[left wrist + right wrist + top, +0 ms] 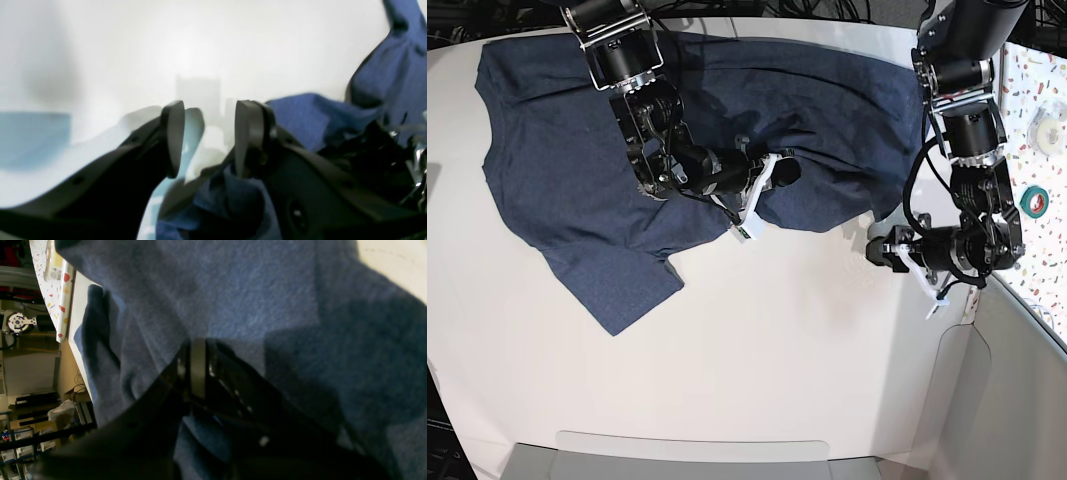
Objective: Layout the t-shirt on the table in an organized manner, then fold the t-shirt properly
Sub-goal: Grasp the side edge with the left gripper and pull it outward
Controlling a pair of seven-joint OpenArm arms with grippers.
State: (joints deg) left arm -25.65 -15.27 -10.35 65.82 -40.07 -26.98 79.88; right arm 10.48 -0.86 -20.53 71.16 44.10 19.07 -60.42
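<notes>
T-shirt (697, 130) lay spread face-down-ish across the far part of the white table (777, 350), long axis running side to side in the base view, one sleeve hanging toward the near edge on that view's left, hem end bunched toward the right arm's opposite side; no lettering visible. Right gripper (779, 172) sat low over the middle of the shirt's near edge, jaws closed together; the right wrist view showed the shut jaws pressed into the blue cloth (233, 290), but whether a pinch of fabric was actually caught between them could not be told. Left gripper (879, 248) was just off the shirt's corner, over bare table, jaws standing wide apart with nothing between them; the left wrist view showed both fingers (173, 136) parted with white table in the gap and blue fabric (310, 116) off to one side and under the palm. So the cloth lay toward the far side and inward from the left gripper, near but apart, while the right was already on it; the left looked the nearer arm for the loose bunched corner, judged as the next grab to flatten the layout. Base view alone gave the whole shirt outline and wrinkles; wrist views alone gave jaw detail. Terrazzo strip (1037, 80) with a tape roll (1033, 201) sat beyond the left arm
</notes>
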